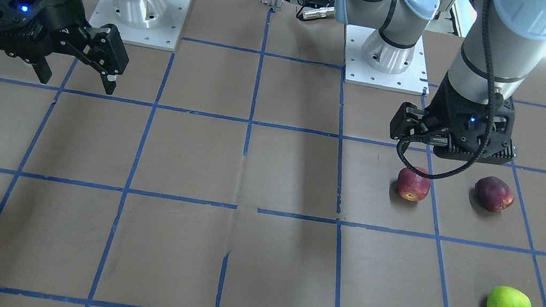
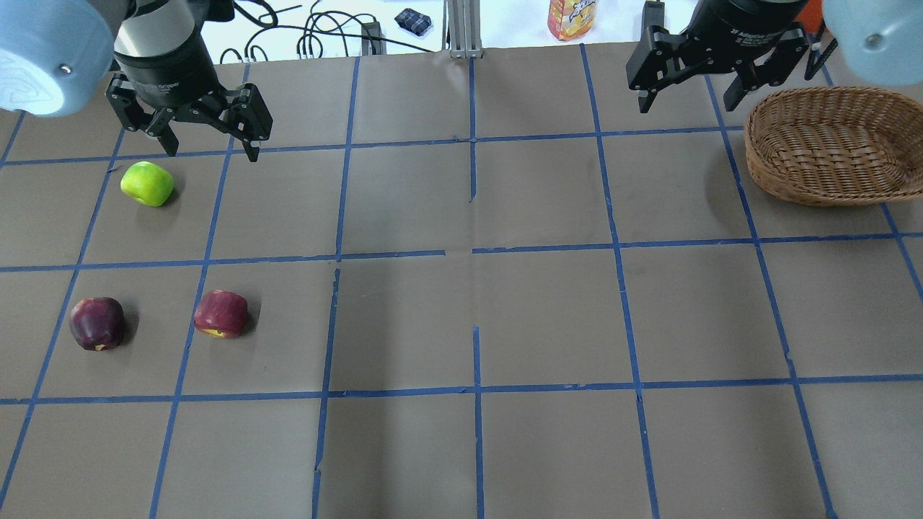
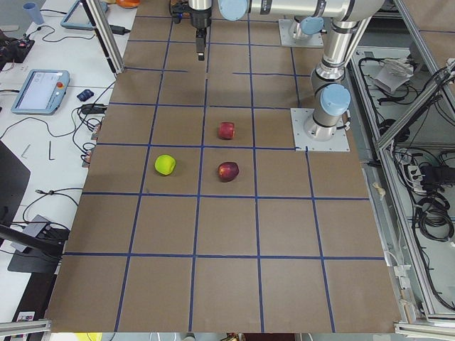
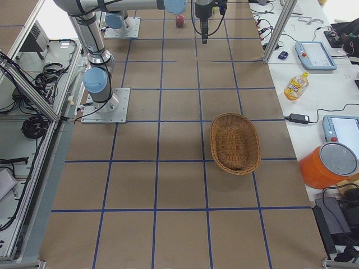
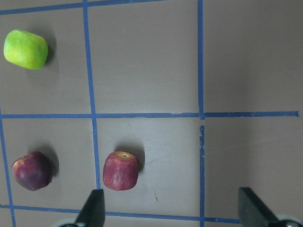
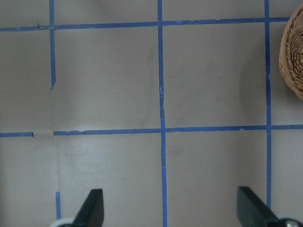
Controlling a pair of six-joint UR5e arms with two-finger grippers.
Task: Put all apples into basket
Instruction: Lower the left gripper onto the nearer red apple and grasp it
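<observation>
Three apples lie on the brown table on my left side: a lime green one (image 2: 147,183), a dark maroon one (image 2: 96,324) and a red one with a yellowish patch (image 2: 221,313). My left gripper (image 2: 210,151) is open and empty, held high above them. The left wrist view looks down on the green (image 5: 25,49), maroon (image 5: 31,170) and red (image 5: 120,170) apples, the red one nearest its left fingertip. The wicker basket (image 2: 829,144) stands at the far right and looks empty. My right gripper (image 2: 686,107) is open and empty, up in the air just left of the basket.
Blue tape lines divide the table into squares. The two arm bases (image 1: 385,56) stand at the robot's edge. A yellow bottle (image 2: 571,18) and cables lie beyond the far edge. The basket's rim (image 6: 293,56) shows at the right wrist view's edge.
</observation>
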